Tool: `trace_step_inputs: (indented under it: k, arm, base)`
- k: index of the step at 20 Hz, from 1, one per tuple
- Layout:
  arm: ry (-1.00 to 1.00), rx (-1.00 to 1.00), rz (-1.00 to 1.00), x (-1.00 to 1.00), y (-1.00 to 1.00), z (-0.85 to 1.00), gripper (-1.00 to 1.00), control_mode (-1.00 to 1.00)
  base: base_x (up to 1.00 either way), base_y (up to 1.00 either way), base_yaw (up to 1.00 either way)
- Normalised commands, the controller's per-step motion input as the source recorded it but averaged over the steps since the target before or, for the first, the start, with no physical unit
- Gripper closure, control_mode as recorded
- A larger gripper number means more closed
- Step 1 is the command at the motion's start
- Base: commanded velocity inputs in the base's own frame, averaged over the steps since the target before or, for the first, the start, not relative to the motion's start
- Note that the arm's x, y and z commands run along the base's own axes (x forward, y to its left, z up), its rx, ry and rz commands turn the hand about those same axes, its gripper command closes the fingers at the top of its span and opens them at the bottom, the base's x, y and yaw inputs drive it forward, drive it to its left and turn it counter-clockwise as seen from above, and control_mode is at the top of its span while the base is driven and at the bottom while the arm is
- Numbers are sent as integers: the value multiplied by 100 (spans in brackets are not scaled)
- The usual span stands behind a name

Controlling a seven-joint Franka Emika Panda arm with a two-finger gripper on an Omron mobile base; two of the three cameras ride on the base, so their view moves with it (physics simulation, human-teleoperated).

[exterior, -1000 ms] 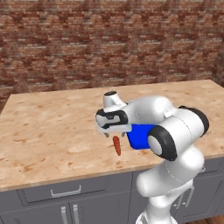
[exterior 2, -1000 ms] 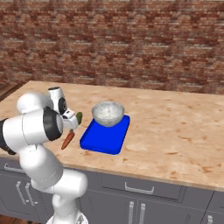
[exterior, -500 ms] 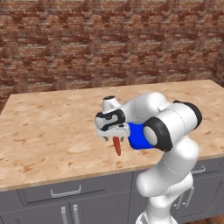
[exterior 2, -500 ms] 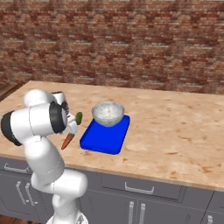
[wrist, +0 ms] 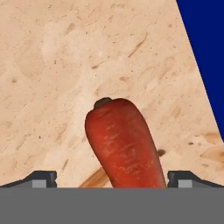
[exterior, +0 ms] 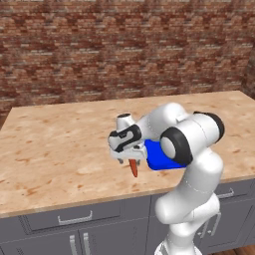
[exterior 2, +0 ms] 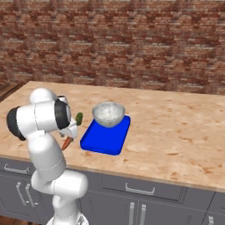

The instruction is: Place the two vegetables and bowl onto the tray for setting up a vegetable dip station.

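The orange-red carrot (wrist: 124, 144) lies on the wooden counter just left of the blue tray (wrist: 205, 52). My gripper (wrist: 113, 178) hangs open right over it, one fingertip on each side and neither touching it. From the left base view the gripper (exterior: 129, 157) stands above the carrot (exterior: 134, 168), beside the tray (exterior: 158, 160). The speckled bowl (exterior 2: 108, 114) sits on the far end of the tray (exterior 2: 104, 139). The dark green cucumber (exterior 2: 79, 118) lies on the counter by the tray's left edge, and the carrot (exterior 2: 67, 143) peeks out behind my arm.
The wooden counter (exterior: 60, 144) stretches wide to the left and behind, up to a brick wall (exterior: 124, 50). Its front edge (exterior: 74, 201) runs just below the carrot, with grey drawers underneath. My own elbow (exterior: 191, 137) looms over the tray.
The hand has sunk a little towards the carrot while the elbow swung up and right. The jaws have stayed open; carrot, cucumber, bowl and tray have not moved.
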Motion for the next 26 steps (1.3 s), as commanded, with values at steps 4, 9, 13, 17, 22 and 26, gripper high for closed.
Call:
trace_step_inputs:
  k: [4,9,13,17,22,26]
  arm:
    - [0,0,-2,3,0,-25,-100,-100]
    - [0,-1,-1,2,0,-23,-100,-100]
    - [0,0,-1,0,0,-23,100,-100]
    - [0,0,-2,0,0,-26,100,-100]
    - [0,0,-4,-1,0,-31,100,-100]
    - [0,0,-5,0,1,-31,100,-100]
  base:
    - [0,0,0]
    - [0,0,0]
    - [0,0,0]
    - [0,0,0]
    - [0,0,0]
    - [0,0,0]
